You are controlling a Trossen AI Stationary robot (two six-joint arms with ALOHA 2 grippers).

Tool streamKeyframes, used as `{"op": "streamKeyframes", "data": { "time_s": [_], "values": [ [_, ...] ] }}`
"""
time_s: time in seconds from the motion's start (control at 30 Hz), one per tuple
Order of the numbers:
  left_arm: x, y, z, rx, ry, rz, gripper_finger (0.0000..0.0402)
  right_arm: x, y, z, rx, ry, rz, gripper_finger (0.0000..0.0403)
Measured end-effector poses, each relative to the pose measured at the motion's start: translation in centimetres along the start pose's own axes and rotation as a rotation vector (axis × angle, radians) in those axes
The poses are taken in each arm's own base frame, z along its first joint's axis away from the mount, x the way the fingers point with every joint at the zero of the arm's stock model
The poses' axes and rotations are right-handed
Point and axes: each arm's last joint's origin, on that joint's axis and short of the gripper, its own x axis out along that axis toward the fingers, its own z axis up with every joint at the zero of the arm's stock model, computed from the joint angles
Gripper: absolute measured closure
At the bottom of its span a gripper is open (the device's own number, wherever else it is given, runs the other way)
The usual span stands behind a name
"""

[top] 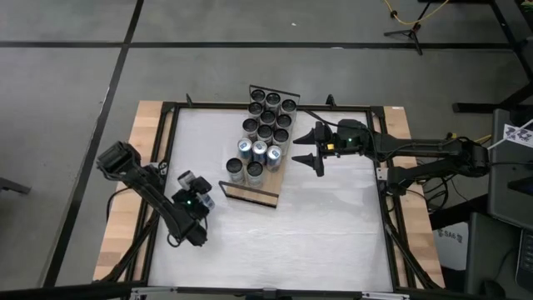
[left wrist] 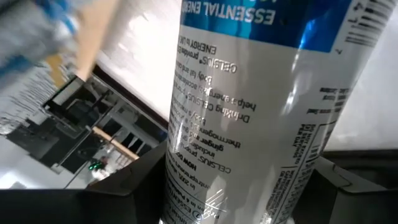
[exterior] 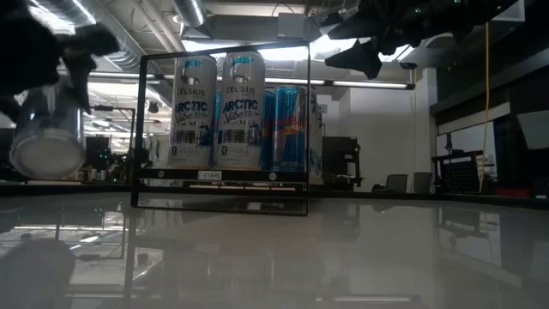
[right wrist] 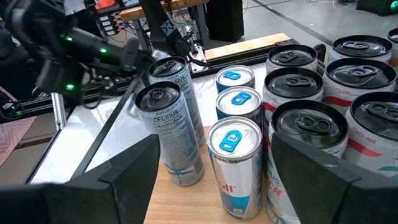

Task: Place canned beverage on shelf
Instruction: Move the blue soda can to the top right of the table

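Note:
The shelf [top: 260, 192] is a light-wood board with a black wire rail at each short end, lying on the white table. Several cans stand on it: dark-topped ones [top: 268, 112] at the far end, and blue Red Bull cans [right wrist: 235, 149] and white Celsius cans [right wrist: 166, 118] nearer. My left gripper [top: 193, 193] is left of the shelf and shut on a white Celsius can [left wrist: 249, 106]. My right gripper [top: 310, 146] is open and empty just right of the shelf, above the table; it also shows in its own wrist view [right wrist: 217, 180]. My left gripper pinches the can's printed side wall [left wrist: 186, 180] between its two fingers [left wrist: 124, 196], which lie across the can. In the low view the can [exterior: 47, 133] is lifted clear of the table and tilted, its round end toward the near edge.
A black frame [top: 383, 167] and wooden edges [top: 146, 125] run around the white tabletop [top: 333, 225]. The shelf's near wire rail [exterior: 223, 129] stands in front of the cans. Bare board [right wrist: 186, 199] shows on the shelf's near end beside the Celsius cans.

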Motion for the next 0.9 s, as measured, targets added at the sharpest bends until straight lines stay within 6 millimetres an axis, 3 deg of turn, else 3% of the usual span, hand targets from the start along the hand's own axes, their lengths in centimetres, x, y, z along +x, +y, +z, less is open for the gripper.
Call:
{"op": "streamKeyframes", "data": {
  "time_s": [0.2,0.5,0.9],
  "values": [
    [2.6,-1.3,-2.0,0.052,0.069,0.062,0.0157,0.0,0.0,0.0,0.000,0.000,0.000,0.0100],
    [5.8,-1.0,-3.5,0.154,0.164,0.235,0.0157,0.0,0.0,0.0,0.000,-0.001,-0.001,0.0100],
    [8.7,0.2,-4.4,0.121,0.284,0.184,0.0157,0.0,0.0,0.0,0.000,-0.001,-0.004,0.0100]
  ]
}}
